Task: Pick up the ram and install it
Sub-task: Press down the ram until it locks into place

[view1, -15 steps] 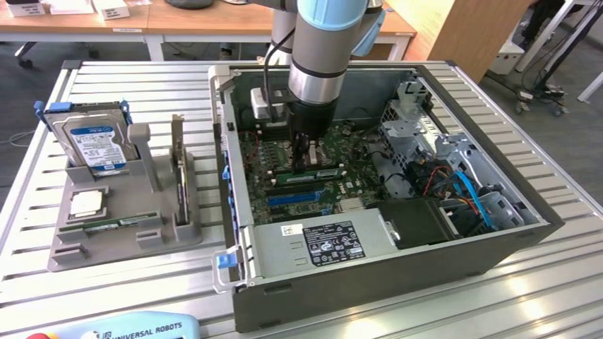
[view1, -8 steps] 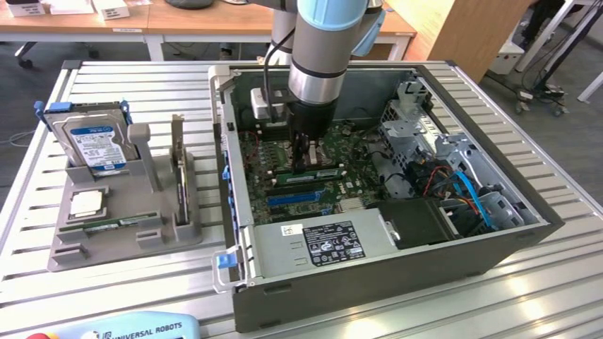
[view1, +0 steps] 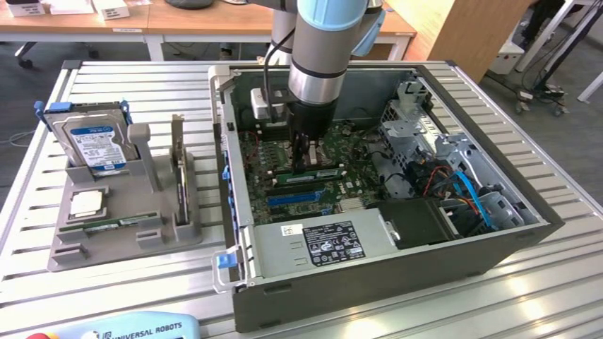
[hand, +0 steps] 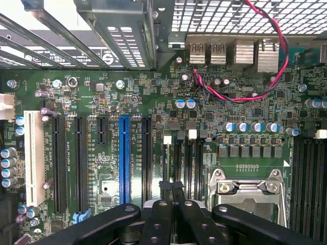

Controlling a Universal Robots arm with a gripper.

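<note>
We logged the gripper (view1: 303, 164) clenched, empty, low inside the open computer case (view1: 377, 282), over the motherboard (hand: 153, 107), well clear of its walls.

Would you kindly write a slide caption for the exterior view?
Arm's shut end effector lowered inside the open computer case, above the motherboard; hard drive in the holder alongside.

Tool (hand: 172, 190) shut, pointing straight down

I work in bright, even daylight; my table's slats (view1: 123, 85) glare white, the case interior (view1: 377, 92) shadowed, my wrist view's near edge soft
</note>
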